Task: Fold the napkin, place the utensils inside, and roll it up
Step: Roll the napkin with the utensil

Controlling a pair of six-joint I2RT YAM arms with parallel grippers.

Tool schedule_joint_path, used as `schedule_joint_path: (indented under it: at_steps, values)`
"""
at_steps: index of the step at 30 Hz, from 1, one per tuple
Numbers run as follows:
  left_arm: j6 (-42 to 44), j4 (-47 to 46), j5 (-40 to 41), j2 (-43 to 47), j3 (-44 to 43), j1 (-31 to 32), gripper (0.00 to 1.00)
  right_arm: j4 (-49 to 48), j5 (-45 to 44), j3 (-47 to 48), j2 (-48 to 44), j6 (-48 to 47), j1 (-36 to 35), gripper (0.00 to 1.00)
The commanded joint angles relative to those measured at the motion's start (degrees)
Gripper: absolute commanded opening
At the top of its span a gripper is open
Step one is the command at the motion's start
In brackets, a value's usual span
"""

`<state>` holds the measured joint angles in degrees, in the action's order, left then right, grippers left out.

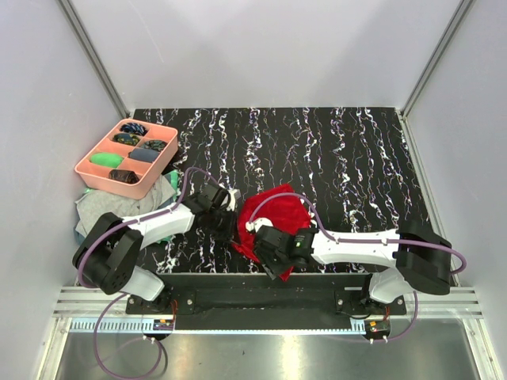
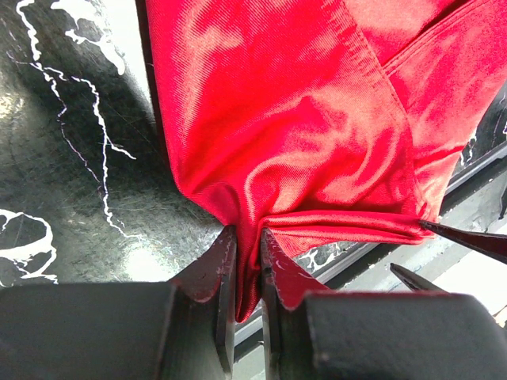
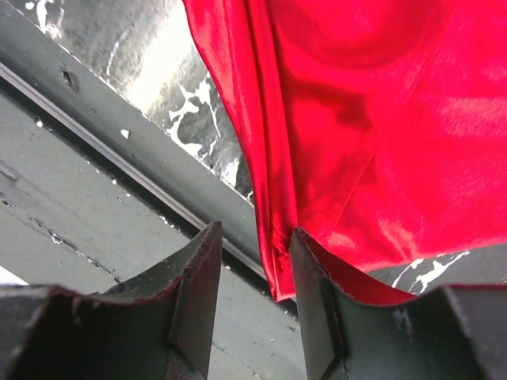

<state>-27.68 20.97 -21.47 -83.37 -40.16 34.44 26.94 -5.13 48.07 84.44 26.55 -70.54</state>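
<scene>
Napkin (image 1: 277, 212): red cloth, crumpled at the table's (image 1: 341, 158) near edge between both arms | Left gripper (image 2: 247, 253): fingers pinching a gathered corner | Right gripper (image 3: 253, 277): fingers spread around a cloth edge, not clamped | Progress: early; no neat fold, utensils unseen, rolling left.

You can't see the red cloth napkin's (image 1: 273, 218) near corner; both wrists cover it at the surface's near edge.
</scene>
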Motion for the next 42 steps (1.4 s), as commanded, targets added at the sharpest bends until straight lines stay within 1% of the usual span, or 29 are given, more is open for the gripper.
schedule_joint_path:
  at_steps: [1,8,12,15,20,22,23,26,28,29,32,35,38,42]
  values:
    - [2.5,1.9,1.7,0.0,-1.1,-0.8,0.00,3.0,-0.4,-0.8,-1.3,4.6,-1.2,0.48]
    - [3.0,2.1,1.4,0.1,-1.1,-1.0,0.00,5.7,-2.3,-1.8,-1.7,7.6,-1.4,0.49]
    - [3.2,2.1,1.3,0.1,-1.1,-1.0,0.00,5.9,-2.4,-2.0,-0.7,7.0,-1.4,0.49]
    - [3.4,2.1,1.3,0.1,-1.2,-1.1,0.00,6.0,-2.3,-1.2,0.2,5.7,-1.4,0.44]
    - [3.6,2.3,1.2,0.0,-1.1,-1.2,0.00,6.6,-0.4,-0.3,1.7,3.6,-1.2,0.31]
    - [3.7,2.4,1.3,0.1,-1.1,-1.2,0.00,6.7,1.5,-0.2,1.4,2.7,-0.2,0.23]
    - [3.7,2.5,1.3,0.1,-1.1,-1.2,0.00,6.6,2.3,-0.1,1.3,2.4,0.4,0.22]
    - [3.9,2.8,1.2,0.2,-1.1,-1.2,0.00,6.6,6.9,0.4,0.9,0.2,3.3,0.18]
    - [3.9,2.7,1.0,0.1,-1.1,-1.2,0.00,6.6,11.0,0.8,0.4,-2.0,5.1,0.16]
    - [4.1,2.9,1.1,0.1,-1.1,-1.2,0.00,6.6,14.0,1.0,0.1,-2.5,6.8,0.14]
    - [4.2,3.1,1.3,-0.3,-1.2,-1.2,0.00,6.6,20.0,0.8,-0.2,-4.7,10.8,0.11]
    - [4.4,3.3,1.7,-0.6,-1.4,-1.2,0.00,6.7,24.2,-0.1,0.3,-6.1,13.4,0.10]
    - [4.6,3.7,2.2,-0.7,-1.6,-1.2,0.00,7.4,25.7,-1.3,1.0,-6.0,15.3,0.09]
    - [4.7,4.3,2.8,-1.1,-1.8,-1.2,0.00,8.3,24.1,-1.9,1.6,-4.6,16.7,0.09]
